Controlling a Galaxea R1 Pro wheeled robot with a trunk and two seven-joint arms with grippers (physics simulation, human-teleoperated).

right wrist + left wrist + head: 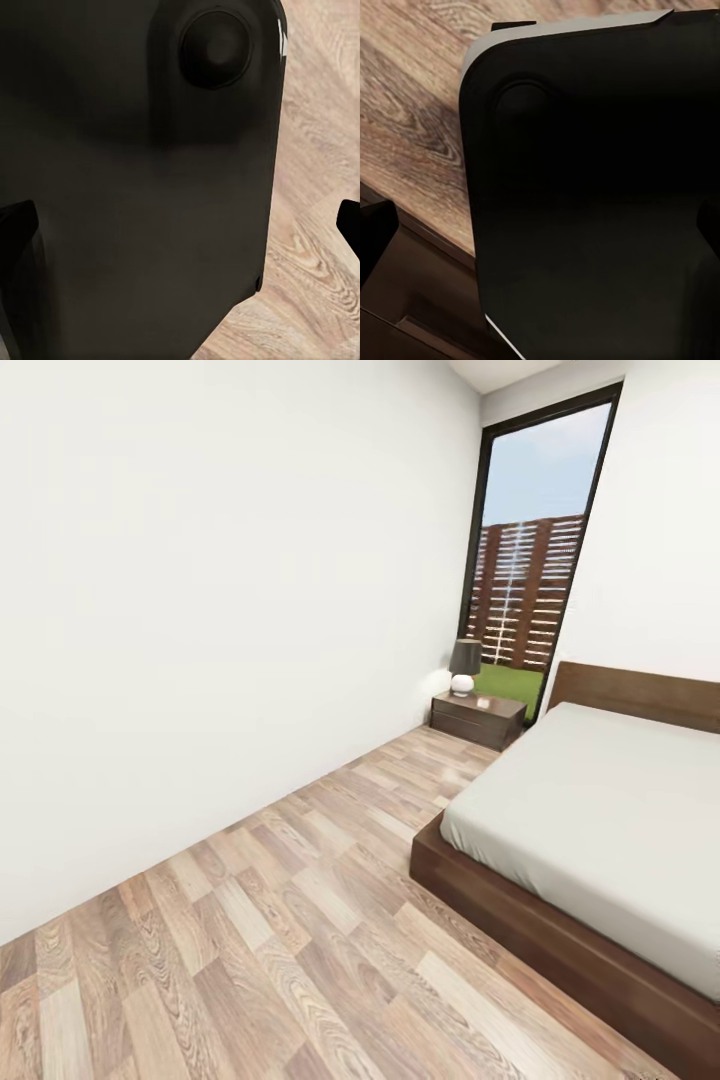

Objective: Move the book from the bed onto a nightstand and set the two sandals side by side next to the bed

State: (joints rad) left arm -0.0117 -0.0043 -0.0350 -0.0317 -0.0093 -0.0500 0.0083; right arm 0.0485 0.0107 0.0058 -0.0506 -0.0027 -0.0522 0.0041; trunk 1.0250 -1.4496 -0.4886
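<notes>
Claws tucked against the robot's dark body — book and sandals not in sight

Left and right claw tips sit at the wrist views' edges; spread or closed, I cannot tell. Farther out lie the wood floor (280,920), the bed (600,830) and a nightstand (478,717). A paperback likely handles light, slightly flexible — grip its edge.
</notes>
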